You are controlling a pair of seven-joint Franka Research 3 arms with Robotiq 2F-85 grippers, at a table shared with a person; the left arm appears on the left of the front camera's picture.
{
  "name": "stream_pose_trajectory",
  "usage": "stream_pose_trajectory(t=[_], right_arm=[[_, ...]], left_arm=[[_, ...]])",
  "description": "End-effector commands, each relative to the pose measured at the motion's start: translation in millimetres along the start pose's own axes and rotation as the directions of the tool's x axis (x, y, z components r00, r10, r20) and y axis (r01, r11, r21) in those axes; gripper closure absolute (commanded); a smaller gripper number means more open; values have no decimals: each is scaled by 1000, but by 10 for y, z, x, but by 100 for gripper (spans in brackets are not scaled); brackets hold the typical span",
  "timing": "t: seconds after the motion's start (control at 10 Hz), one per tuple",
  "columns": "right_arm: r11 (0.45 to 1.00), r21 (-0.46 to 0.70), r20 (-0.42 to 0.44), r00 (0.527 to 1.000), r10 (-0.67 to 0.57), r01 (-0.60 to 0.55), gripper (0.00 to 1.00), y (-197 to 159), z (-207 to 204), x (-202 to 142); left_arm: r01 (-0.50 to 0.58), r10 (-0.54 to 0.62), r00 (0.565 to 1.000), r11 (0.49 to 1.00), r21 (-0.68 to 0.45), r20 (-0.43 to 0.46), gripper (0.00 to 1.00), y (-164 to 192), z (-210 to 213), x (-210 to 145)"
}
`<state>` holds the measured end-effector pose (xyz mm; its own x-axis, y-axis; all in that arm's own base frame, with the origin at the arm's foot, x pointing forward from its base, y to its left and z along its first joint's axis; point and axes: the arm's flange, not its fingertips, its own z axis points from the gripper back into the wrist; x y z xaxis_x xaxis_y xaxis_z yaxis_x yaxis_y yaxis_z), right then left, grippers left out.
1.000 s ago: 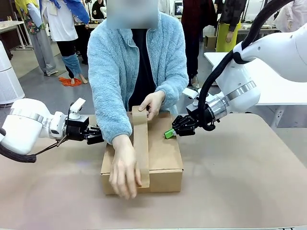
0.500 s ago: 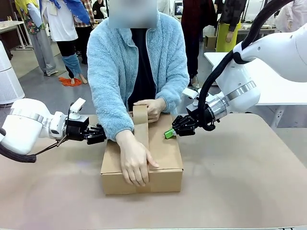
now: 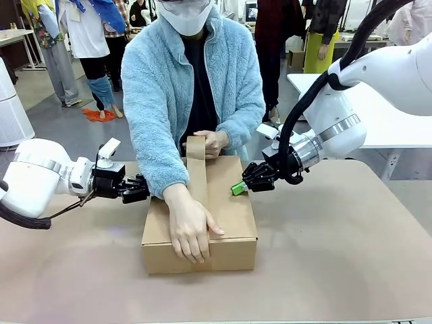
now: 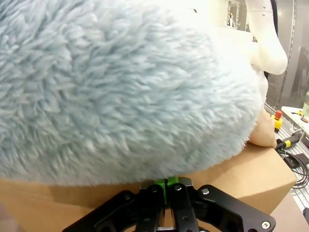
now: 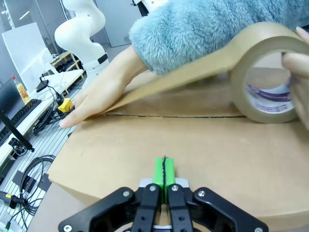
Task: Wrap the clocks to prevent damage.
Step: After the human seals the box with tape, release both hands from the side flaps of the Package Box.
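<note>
Front view: the closed brown cardboard box (image 3: 200,214) lies mid-table, long axis running toward the person, brown tape strip (image 3: 197,172) down its centre. The left gripper (image 3: 140,189) and right gripper (image 3: 237,187) — both pinched together, empty — press opposite sides; the person's hand (image 3: 191,229) smooths the tape.

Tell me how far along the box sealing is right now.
Done: the cardboard box flaps are shut. In hand: the person's hand presses brown tape onto the near edge while the tape roll sits at the far end. Left: cutting and smoothing the strip. Both grippers, jaws shut, brace the box's sides.
</note>
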<state>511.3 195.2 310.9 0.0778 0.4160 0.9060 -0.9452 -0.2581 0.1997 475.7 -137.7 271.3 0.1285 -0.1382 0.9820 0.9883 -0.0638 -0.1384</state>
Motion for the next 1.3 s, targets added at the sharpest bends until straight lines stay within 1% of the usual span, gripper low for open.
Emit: stream_pose_trajectory(t=[0.0,1.2], right_arm=[[1000,-7,-5,1000,-9,9,99,-3,-18,-25],[1000,-7,-5,1000,-9,9,99,-3,-18,-25]], left_arm=[[-4,4,1000,1000,4,-7,100,2,-12,-26],[-4,4,1000,1000,4,-7,100,2,-12,-26]])
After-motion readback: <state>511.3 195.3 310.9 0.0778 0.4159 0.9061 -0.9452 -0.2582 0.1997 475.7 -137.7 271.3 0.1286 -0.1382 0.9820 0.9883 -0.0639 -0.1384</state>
